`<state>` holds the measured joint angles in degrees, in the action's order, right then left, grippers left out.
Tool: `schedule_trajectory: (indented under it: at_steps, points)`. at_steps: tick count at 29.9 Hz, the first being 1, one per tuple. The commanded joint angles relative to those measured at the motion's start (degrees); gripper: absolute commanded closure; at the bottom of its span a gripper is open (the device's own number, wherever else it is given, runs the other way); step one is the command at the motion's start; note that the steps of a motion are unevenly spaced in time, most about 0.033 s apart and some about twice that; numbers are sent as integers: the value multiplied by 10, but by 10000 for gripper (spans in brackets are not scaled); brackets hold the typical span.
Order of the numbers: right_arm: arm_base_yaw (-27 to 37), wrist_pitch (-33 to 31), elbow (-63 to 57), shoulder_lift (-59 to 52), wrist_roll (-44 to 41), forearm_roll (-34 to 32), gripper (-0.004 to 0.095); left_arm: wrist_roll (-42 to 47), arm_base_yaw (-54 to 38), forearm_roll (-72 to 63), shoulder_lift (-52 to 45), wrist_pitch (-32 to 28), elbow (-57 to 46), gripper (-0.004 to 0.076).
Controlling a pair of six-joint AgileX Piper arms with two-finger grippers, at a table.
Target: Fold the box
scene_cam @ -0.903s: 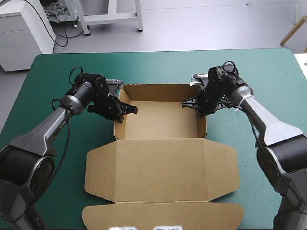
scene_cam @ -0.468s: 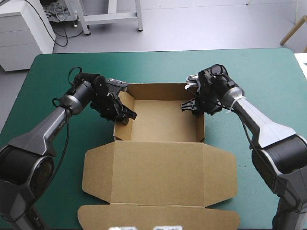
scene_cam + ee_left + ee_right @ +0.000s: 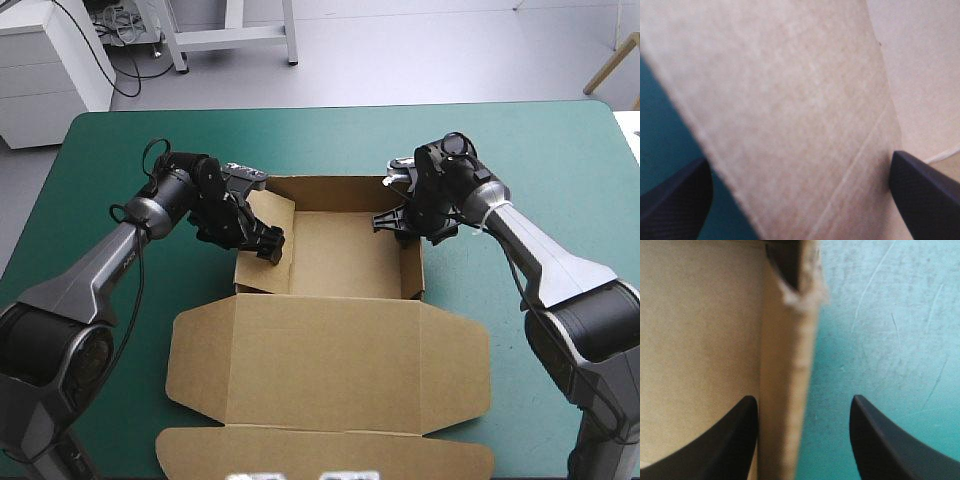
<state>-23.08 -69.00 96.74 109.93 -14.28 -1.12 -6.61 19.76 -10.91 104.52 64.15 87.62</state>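
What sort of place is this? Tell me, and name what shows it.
Probably a robotics lab or test bench: the robot's left gripper and right gripper stand at the side walls of a brown box on a table covered in teal-green.

The high view looks forward and down from above and behind the robot, distant enough to cover most of the teal-green table (image 3: 540,140) and nearly the whole brown box (image 3: 330,370). The left wrist view looks along the left gripper (image 3: 800,160), very close to the box's left wall, which fills the space between its parted fingers (image 3: 675,200). The right wrist view looks along the right gripper (image 3: 803,397), close above the right wall's edge, with bare table beside it. All three views share the box's raised walls.
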Motion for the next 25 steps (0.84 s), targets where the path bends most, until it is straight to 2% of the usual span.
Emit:
schedule_trajectory:
  at_steps: [1,11,25]
  points:
    - [1,0,23,-29,2,5,399,1,-2,-14,-27,-1,38,45]
    - [1,0,65,-29,3,38,399,1,-2,-13,-27,9,91,45]
    - [1,0,119,-39,24,11,400,1,-3,19,-55,5,116,45]
